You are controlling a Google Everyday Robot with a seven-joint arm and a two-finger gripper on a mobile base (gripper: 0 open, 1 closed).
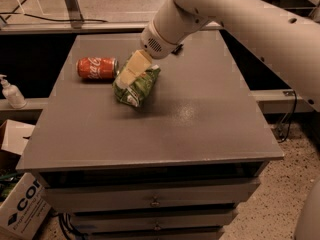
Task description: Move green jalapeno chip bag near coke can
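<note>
**Claw on the chip bag, close to the coke can**

Camera view (the only one): we see a grey tabletop (200, 114) w/ two things on its far-left part. The coke can (96, 68) lies on its side, its length going left-right, the white logo facing up. Just beside it, to the right in the picture, is the green jalapeno chip bag (142, 86). The bag lies slanted, one end toward the near left, the other toward the far right. Can & bag are very near; we cannot tell if they touch.

The claw (131, 70) is at the end of the big white arm (240, 14), which enters from the upper right. It sits over the bag's upper-left part, on the side next to the can. Whether the claw is wide, narrow or holding the bag, we cannot tell.

Under the tabletop's front edge there are drawers (155, 196) w/ small handles. At left, off the tabletop, a white pump bottle (11, 91) stands on a lower ledge. A cardboard box (22, 204) w/ black letters sits at the lower left.
</note>
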